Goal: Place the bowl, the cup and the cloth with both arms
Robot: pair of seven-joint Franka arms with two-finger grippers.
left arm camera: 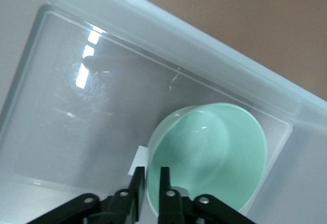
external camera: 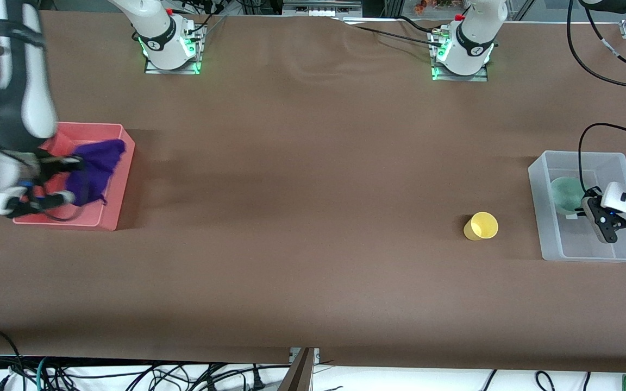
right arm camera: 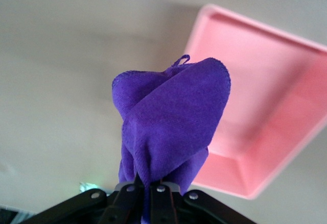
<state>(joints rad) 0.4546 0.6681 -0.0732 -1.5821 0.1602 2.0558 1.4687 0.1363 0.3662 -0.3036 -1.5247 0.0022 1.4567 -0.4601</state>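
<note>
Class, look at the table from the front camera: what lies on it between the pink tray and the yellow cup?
Nothing: in the front view only bare brown table stretches from the pink tray to the yellow cup.

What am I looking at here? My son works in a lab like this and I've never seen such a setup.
These are two white robot arms bolted to a brown table, each ending in a two-finger end effector. The big picture comes from a high camera facing them; the other two come from cameras on the arms' wrists.

The right end effector is shut on a purple cloth and holds it up over a pink tray at the right arm's end of the table.

The left end effector is opening around the rim of a mint-green bowl inside a clear bin at the left arm's end.

A yellow cup stands alone on the table beside that bin.
</note>
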